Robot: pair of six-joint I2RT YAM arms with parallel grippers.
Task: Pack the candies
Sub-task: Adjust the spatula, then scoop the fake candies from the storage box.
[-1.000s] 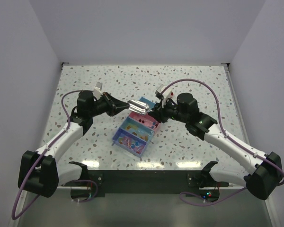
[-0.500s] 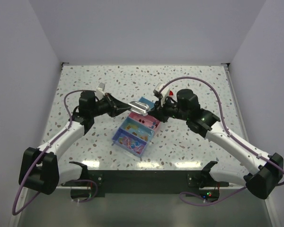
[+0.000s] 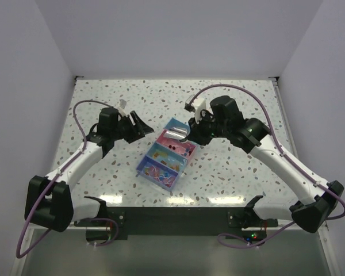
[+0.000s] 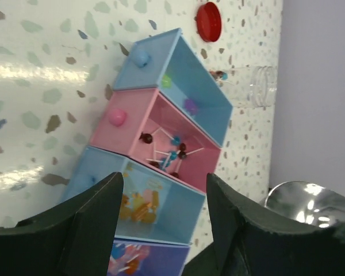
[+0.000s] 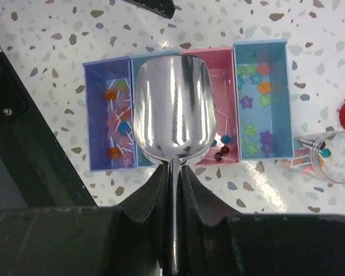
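Over the tray (image 5: 260,43), pinches a metal scoop (image 5: 172,109) by its handle with the right end effector (image 5: 172,172).
Holds the left end effector (image 4: 164,181) spread near the tray, with candies (image 5: 264,87) lying inside its pink, blue and purple compartments.

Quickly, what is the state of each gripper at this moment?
Left gripper: open, holding nothing.
Right gripper: closed on the handle of the metal scoop.

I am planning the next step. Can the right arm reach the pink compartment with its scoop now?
Probably yes. The right gripper holds the scoop partly over the open-topped pink compartment, and the open left gripper stands aside.
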